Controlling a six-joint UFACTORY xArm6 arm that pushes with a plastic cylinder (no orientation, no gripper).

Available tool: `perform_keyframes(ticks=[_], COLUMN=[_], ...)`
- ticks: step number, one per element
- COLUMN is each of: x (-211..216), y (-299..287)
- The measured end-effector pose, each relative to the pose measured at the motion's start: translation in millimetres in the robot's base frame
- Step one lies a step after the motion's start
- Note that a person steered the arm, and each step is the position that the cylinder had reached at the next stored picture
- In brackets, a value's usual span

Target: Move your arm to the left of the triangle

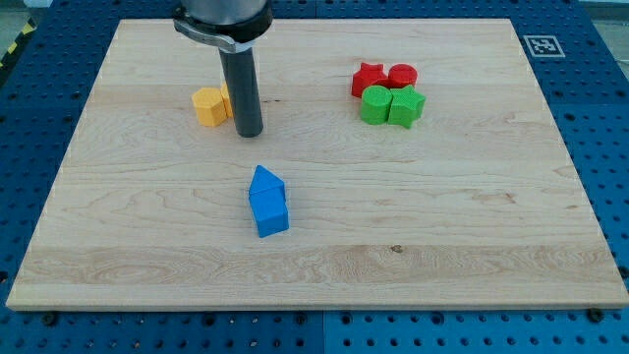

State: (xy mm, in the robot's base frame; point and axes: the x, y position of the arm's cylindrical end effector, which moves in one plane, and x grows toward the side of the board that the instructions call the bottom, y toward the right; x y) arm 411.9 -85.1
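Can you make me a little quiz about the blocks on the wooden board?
1. True or false: my tip touches the blue triangle block.
2. Which blocks are closest to my tip? A) the yellow blocks B) the green star block C) the blue cube block
3. Fill in: the red star block sits toward the view's ____ of the green round block.

Key: 1 false, they are apart. 2 A. 3 top.
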Motion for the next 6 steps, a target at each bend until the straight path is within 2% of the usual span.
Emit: perform_keyframes(ticks=[1, 2, 4, 6], x=[4.0, 35.0, 44.5, 68.8], y=[0.0, -14.8, -21.6, -63.2])
